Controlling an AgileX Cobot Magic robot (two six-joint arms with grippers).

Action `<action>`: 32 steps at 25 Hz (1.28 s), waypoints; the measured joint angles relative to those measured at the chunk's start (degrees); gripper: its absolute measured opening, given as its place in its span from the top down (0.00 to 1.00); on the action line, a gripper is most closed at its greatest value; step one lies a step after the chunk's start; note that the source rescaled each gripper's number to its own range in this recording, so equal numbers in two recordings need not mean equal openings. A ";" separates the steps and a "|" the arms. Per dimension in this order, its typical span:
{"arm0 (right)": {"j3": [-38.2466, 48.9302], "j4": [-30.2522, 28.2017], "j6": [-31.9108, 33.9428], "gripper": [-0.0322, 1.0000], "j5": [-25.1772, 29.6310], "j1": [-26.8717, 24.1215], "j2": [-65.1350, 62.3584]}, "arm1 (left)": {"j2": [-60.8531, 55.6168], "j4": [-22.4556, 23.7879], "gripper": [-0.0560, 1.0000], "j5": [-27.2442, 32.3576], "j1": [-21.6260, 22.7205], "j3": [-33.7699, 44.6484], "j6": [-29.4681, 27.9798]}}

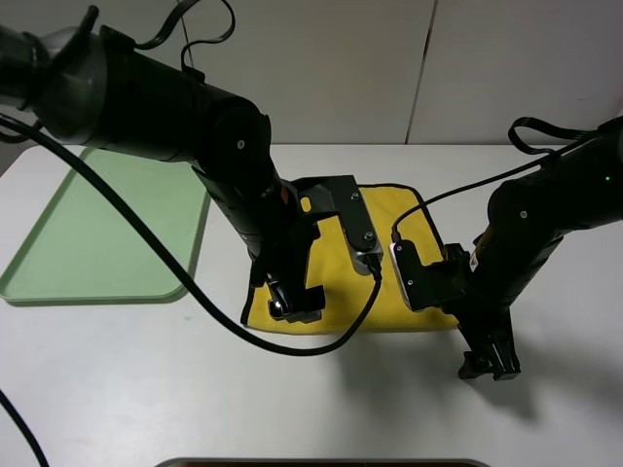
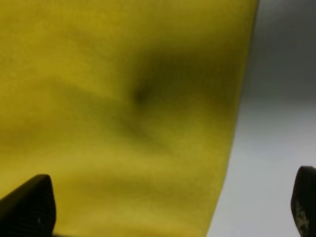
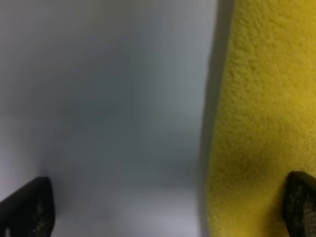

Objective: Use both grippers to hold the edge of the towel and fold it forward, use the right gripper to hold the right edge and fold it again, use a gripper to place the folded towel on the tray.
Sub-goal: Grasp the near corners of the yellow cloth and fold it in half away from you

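The towel (image 1: 409, 233) is a bright-yellow plush cloth lying spread flat on the white counter (image 1: 146, 389) in the middle of the exterior high frame. A thin black trim (image 1: 389, 185) shows along its far edge. Much of its centre is hidden behind the two arms. The mint-green tray (image 1: 88, 243) sits at the left of the frame, apart from the towel.

The left gripper (image 1: 295, 304) hangs low over the towel's near-left part. In the left wrist view its jaws are spread wide, with one fingertip (image 2: 29, 207) over the yellow pile and the other (image 2: 306, 202) past the cloth's edge, over bare counter. Nothing is pinched between them, and I cannot tell whether the tips touch the cloth.

The right gripper (image 1: 490, 365) is at the lower right, just off the towel's near-right corner. Its jaws are also fully spread, one fingertip (image 3: 27, 207) over the counter and the other (image 3: 301, 202) over the towel's border. They hold nothing.
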 joint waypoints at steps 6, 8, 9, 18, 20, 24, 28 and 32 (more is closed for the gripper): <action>0.00 0.11 0.00 0.00 -0.11 0.00 0.00 | 2.90 -2.78 0.06 2.53 0.00 -0.27 2.75; 0.00 0.18 0.00 0.00 -0.14 0.00 0.00 | 3.74 -3.01 0.06 2.53 0.00 -0.27 2.89; 0.00 0.24 0.00 0.00 -0.14 0.00 0.00 | 4.16 -3.12 0.06 2.53 0.00 -0.27 2.89; 0.00 1.31 -0.42 0.00 -0.21 0.00 0.00 | 8.45 -3.95 0.06 3.23 0.00 -0.31 2.93; 0.00 1.31 -0.42 0.00 -0.28 0.00 0.00 | 8.71 -3.95 0.06 3.79 0.00 -0.31 2.93; 0.00 1.31 -0.48 0.00 -0.28 0.00 0.00 | 8.88 -4.14 0.07 4.11 0.00 -0.31 2.93; 0.00 1.31 -0.59 0.00 -0.32 0.00 0.00 | 8.88 -4.21 0.07 3.81 0.00 -0.31 2.93; 0.00 1.31 -0.64 0.00 -0.32 0.00 0.00 | 9.23 -4.21 0.07 1.87 0.00 -0.31 2.93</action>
